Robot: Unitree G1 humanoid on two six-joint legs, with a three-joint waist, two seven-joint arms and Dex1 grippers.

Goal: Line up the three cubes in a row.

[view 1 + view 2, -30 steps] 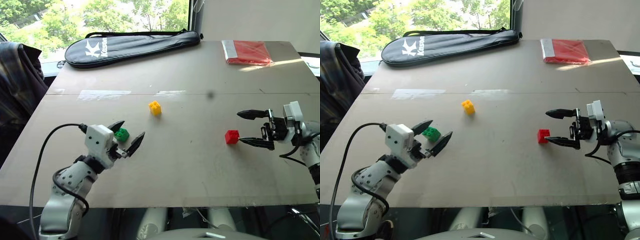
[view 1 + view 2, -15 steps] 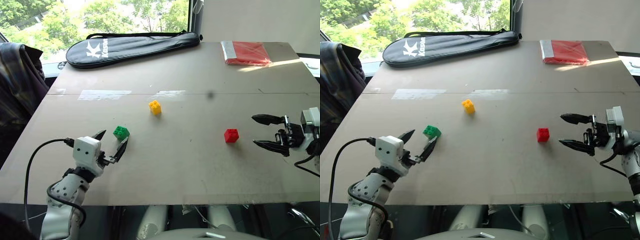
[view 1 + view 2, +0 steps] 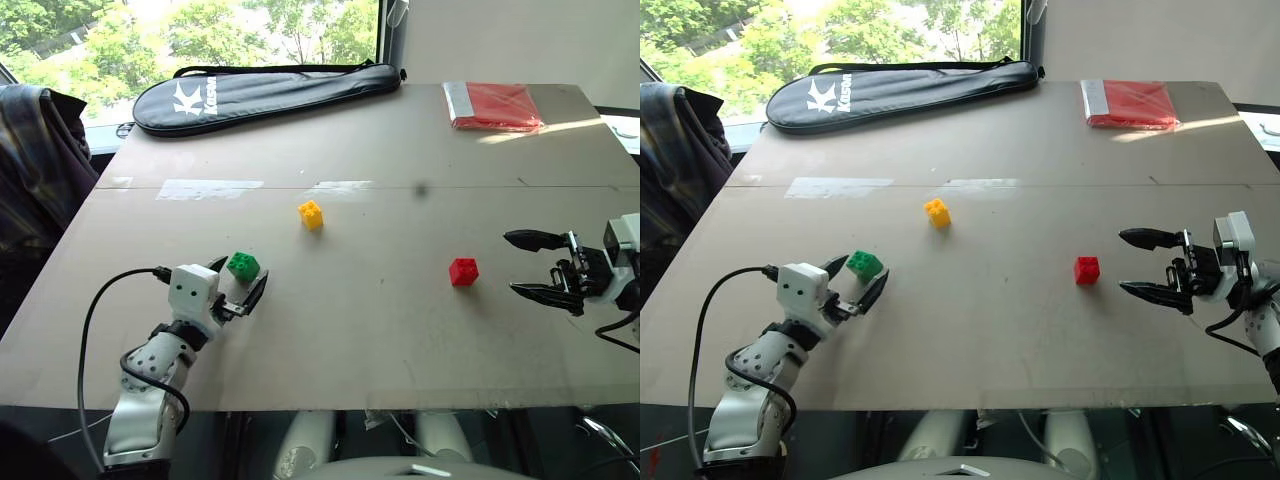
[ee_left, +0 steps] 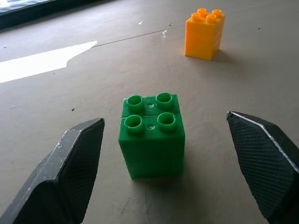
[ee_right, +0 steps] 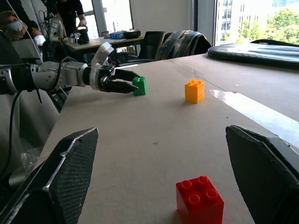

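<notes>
**Green cube framed by spread fingers, not yet gripped**

Green cube (image 3: 242, 265) sitting upright on the brown tabletop (image 3: 360, 330), studs up, near the front left. Left gripper (image 3: 238, 289) low at the table, fingers spread wide with one on either side of that cube; clear gaps on both sides in the left wrist view, no contact. Yellow cube (image 3: 311, 214) farther back and a little toward the middle, well apart from the green one, also upright. Red cube (image 3: 463, 271) alone on the right half of the table, about level with the green cube in depth. Right gripper (image 3: 531, 265) off to the right of the red cube, pointing toward it, fingers wide apart, holding nothing, separated from the cube by bare table. Three cubes forming a loose triangle rather than a row. Black racket bag (image 3: 260, 92) along the far left edge, flat red packet (image 3: 495, 104) at the far right corner. Strips of pale tape (image 3: 210, 188) across the board's seam behind the yellow cube.
</notes>
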